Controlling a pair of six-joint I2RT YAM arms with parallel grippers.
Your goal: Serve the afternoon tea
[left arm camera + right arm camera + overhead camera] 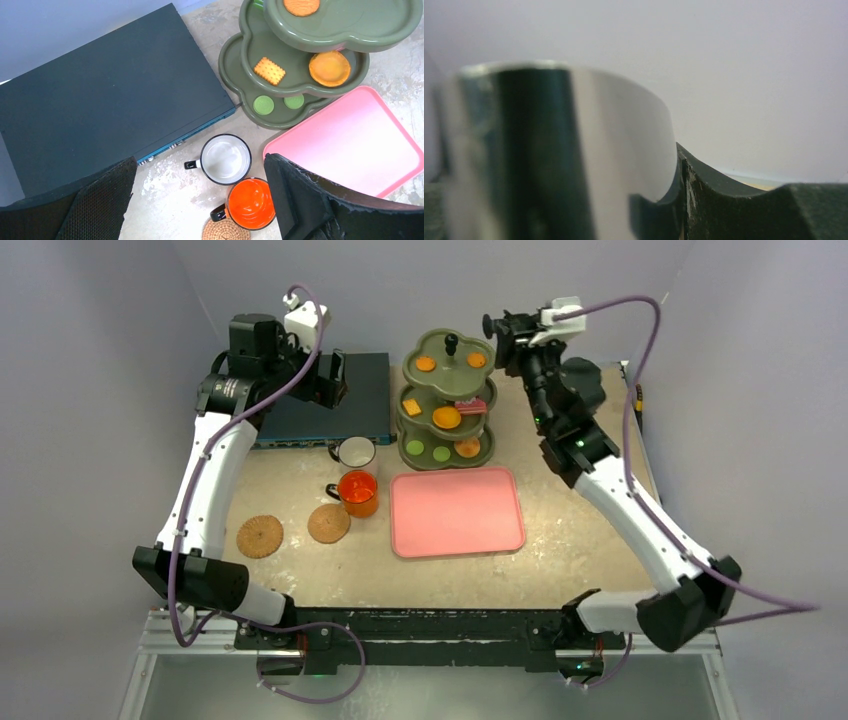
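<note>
The olive-green three-tier stand (447, 400) stands at the back centre. It holds orange biscuits (425, 364), green biscuits (415, 448) and a pink cake (470, 405). The white mug (355, 451) and orange mug (358, 492) stand left of it, and two cork coasters (259, 536) (328, 523) lie nearer. My left gripper (330, 375) hangs open and empty above the dark-blue box. Its wrist view shows the white mug (225, 159), orange mug (250, 202), a coaster (225, 232) and the stand (295, 85). My right gripper (497, 335) is raised beside the stand's top tier. Its jaws are part open.
A flat dark-blue box (330, 400) lies at the back left, also in the left wrist view (110, 100). A pink tray (457, 511) lies in front of the stand, also in the left wrist view (350, 140). The right wrist view is blurred and faces the wall.
</note>
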